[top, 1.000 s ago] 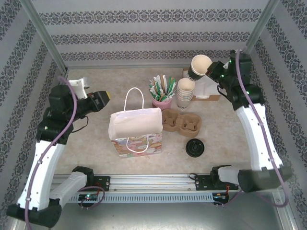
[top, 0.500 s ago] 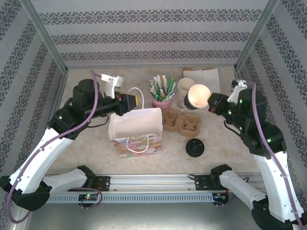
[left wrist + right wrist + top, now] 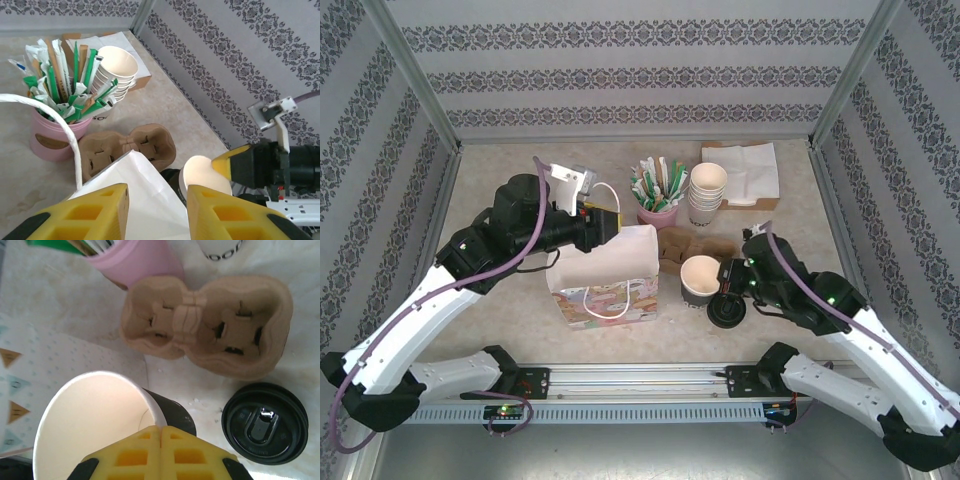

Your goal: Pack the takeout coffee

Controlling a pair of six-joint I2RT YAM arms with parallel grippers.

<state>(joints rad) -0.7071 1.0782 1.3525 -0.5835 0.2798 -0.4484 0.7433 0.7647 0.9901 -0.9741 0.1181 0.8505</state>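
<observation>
Pink pot (image 3: 657, 214) holds wrapped straws (image 3: 658, 180); right tool (image 3: 161, 434) pinches cup (image 3: 90, 420) rim.

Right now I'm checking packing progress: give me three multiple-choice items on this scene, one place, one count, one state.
1. Where is the black lid? A on the table B on a cup C on the floor
2. How many wells has the cardboard carrier? A two B four C six
3. The cup in the right gripper is: A lidded B lidless C crushed
1A, it lies on the table beside the carrier; 2A, two hollows show; 3B, its open mouth shows.
</observation>
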